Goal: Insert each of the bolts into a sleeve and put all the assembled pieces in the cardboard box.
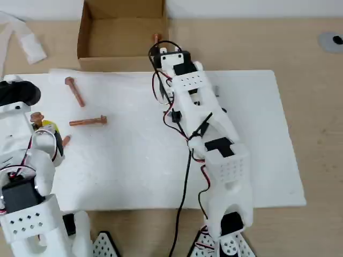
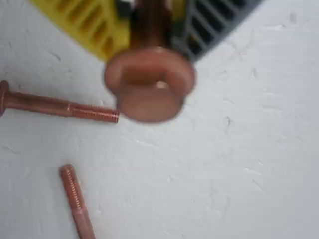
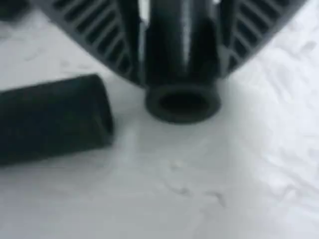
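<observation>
On the pale wooden desk (image 1: 316, 96), a white foam sheet (image 1: 134, 160), with an open brown cardboard box (image 1: 120, 63) at its far edge. At the sheet's left side, the left tool (image 2: 149, 25), yellow and grey fingers pinching the shank of a copper bolt (image 2: 149, 87), head just above the foam. Nearer the middle, the right tool (image 3: 182, 30) clamped on a black tubular sleeve (image 3: 182, 84), a second black sleeve (image 3: 50, 117) lying just beside it. Flat on the foam between box and left tool, a loose copper bolt (image 1: 75, 92) and a second loose bolt (image 1: 88, 121).
</observation>
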### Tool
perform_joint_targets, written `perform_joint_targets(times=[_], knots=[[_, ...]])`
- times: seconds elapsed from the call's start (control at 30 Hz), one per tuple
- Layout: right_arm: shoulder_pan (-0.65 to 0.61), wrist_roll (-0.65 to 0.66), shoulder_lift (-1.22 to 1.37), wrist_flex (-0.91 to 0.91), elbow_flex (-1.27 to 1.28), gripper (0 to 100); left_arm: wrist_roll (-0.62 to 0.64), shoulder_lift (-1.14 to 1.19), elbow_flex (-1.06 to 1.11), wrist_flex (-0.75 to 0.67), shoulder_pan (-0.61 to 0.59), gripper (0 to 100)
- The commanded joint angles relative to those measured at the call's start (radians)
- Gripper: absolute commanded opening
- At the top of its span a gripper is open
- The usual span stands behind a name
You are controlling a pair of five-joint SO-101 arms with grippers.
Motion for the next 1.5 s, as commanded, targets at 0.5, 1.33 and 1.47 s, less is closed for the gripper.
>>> perform_joint_targets(times=[0.5,1.33,1.47], knots=[[-0.09,0.003,-0.186,0.311,-0.34,1.2,0.201,-0.018,-0.15,-0.026,0.009,1],[-0.214,0.003,-1.395,0.229,0.596,1.2,0.245,-0.41,-0.029,-0.028,0.235,1],[-0.213,0.011,-1.57,0.048,0.898,1.2,0.244,-0.541,0.11,-0.14,0.233,1]])
